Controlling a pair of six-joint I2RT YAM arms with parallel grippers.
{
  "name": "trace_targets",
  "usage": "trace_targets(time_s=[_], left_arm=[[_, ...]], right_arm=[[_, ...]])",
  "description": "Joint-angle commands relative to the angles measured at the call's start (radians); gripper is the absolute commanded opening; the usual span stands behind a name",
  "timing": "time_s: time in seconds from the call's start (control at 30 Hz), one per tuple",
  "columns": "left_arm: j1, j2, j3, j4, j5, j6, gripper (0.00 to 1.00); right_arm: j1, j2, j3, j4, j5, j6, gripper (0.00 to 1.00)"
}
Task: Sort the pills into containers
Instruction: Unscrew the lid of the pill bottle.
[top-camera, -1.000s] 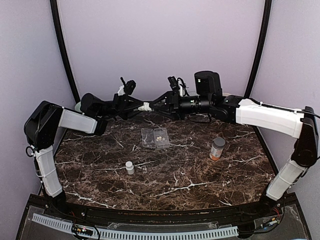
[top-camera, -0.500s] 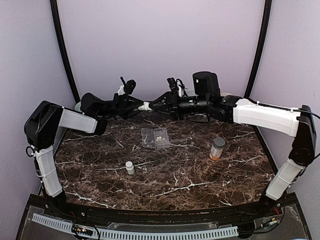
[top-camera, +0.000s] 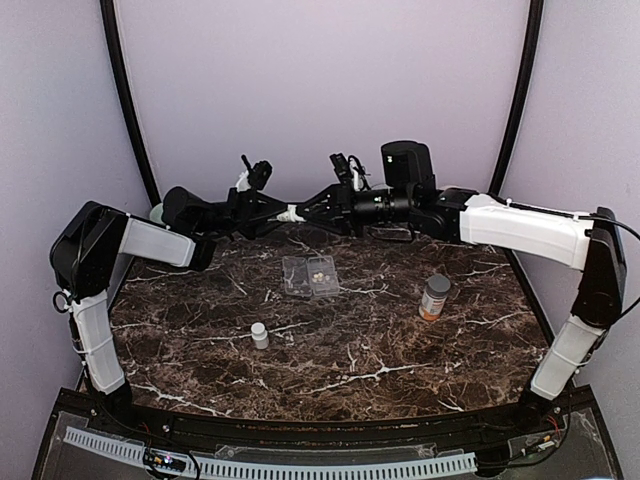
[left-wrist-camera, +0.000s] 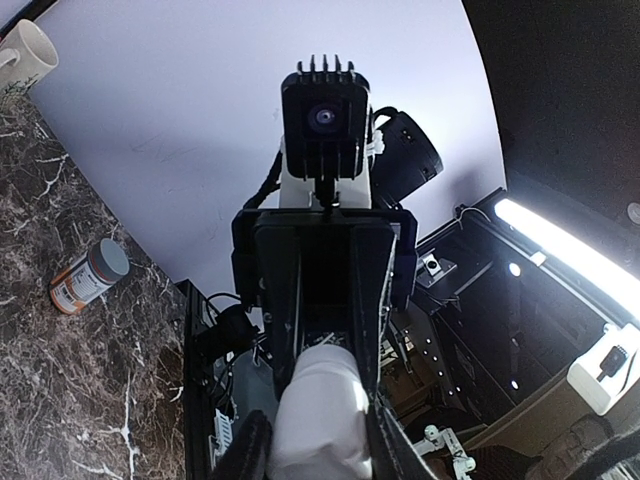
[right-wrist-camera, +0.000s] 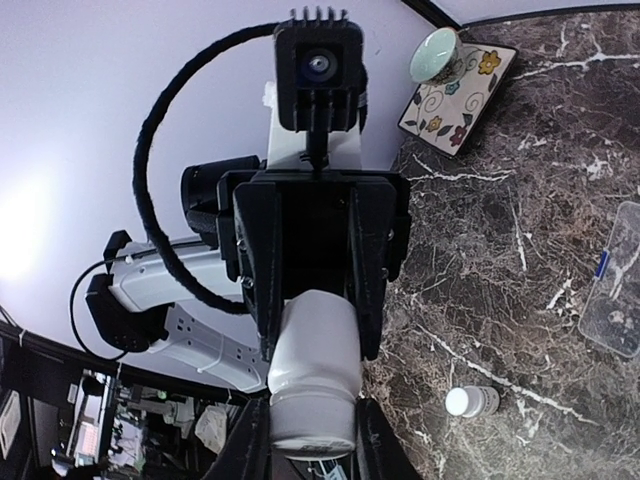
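Nearest me, on the dark marble table (top-camera: 400, 360), 1 small white bottle (top-camera: 259, 335) stands upright a little left of the middle. Farther back and well off to the right stands an orange bottle (top-camera: 434, 297) with a grey cap.

Slightly beyond those 2, near the middle of the table, the clear pill box (top-camera: 297, 276) lies flat. A few pale pills (top-camera: 319, 274) sit in its right half. Nothing touches the box, and both arms are well above it.

Over the far part of the table, the 2 arms reach in from either side and meet nose to nose, with a second white bottle (top-camera: 291, 213) held level in the air between them. The left gripper (left-wrist-camera: 318, 440) is clamped around the body of that bottle, 1 finger on each side. The right gripper (right-wrist-camera: 312, 435) is closed tight on the opposite end, which has a wider band that looks like the cap. The 2 wrist cameras face each other along the bottle.

In the far left corner, a pale mug (right-wrist-camera: 437, 55) sits on a flowered tile (right-wrist-camera: 480, 90), well apart from everything else.
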Motion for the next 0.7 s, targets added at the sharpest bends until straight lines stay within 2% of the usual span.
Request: trace_targets(time_s=[0.0,0.17,0.33,0.5,0.67], left_arm=[[-0.006,-0.004,0.031,0.086,0.002,0.018,0.00],[-0.005,0.000,0.035,0.083,-0.004,0.015,0.00],[-0.005,0.004,0.036,0.086,-0.014,0.009,0.00],[-0.005,0.006,0.039,0.098,-0.012,-0.008,0.00],[-0.005,0.007,0.039,0.103,-0.012,-0.013,0.00]], right_arm=[[-0.003,0.004,0.068,-0.050,0.011,-0.098,0.08],[0.021,-0.014,0.132,-0.235,0.138,-0.368,0.05],[0.092,-0.014,0.186,-0.407,0.379,-0.677,0.05],[0.196,-0.054,0.093,-0.379,0.675,-0.927,0.05],[0.255,-0.130,-0.068,-0.218,0.915,-1.077,0.06]])
